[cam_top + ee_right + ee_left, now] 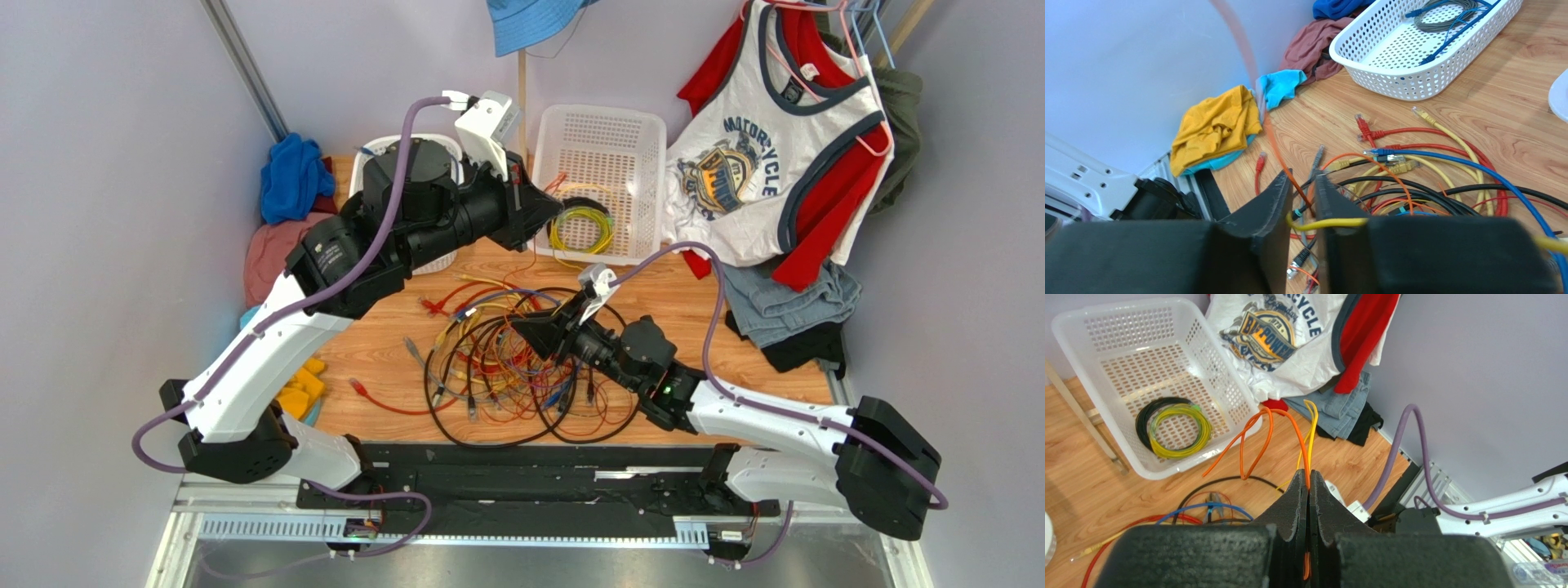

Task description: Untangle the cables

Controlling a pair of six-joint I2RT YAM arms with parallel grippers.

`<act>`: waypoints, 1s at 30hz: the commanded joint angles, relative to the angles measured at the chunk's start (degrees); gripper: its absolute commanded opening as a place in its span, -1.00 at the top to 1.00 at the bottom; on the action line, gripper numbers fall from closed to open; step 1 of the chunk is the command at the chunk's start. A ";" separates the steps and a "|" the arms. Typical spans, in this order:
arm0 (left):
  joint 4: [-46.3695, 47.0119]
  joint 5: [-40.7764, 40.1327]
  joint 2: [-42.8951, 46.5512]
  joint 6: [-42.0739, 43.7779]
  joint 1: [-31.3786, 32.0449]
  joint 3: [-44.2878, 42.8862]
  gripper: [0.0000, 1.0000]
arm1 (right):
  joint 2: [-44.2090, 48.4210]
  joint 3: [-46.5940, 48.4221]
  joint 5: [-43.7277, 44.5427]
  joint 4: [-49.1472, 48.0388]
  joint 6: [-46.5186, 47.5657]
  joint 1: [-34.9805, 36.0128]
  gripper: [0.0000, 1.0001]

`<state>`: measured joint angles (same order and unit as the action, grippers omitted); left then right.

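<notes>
The cables (528,355) lie in a tangled heap of black, red, orange, yellow and blue loops on the wooden table. My left gripper (550,208) is raised above the table near the basket and is shut on a thin orange cable (1267,425), which loops up out of its tips (1309,478) beside a yellow strand (1312,419). My right gripper (530,326) hangs low over the heap. In the right wrist view (1303,177) its jaws stand a little apart. A yellow cable (1333,223) crosses the gap and an orange one (1281,165) runs through it.
A white basket (601,116) at the back holds a yellow-green and black ring coil (579,229). A second white basket (1389,86) holds grey and blue cables. Cloths lie at the left: blue (294,172), pink (267,260), yellow (301,386). A T-shirt (761,159) and jeans (785,300) lie at the right.
</notes>
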<state>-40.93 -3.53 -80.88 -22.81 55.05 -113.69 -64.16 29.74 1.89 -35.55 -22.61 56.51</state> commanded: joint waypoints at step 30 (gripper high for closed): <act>25.10 -6.07 24.45 -16.48 -10.05 65.17 -0.45 | 17.50 48.28 18.76 67.01 11.09 0.27 1.00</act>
<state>-24.58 -13.91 -58.57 -37.71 45.10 -50.50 -45.32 69.73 18.55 29.26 -14.87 56.58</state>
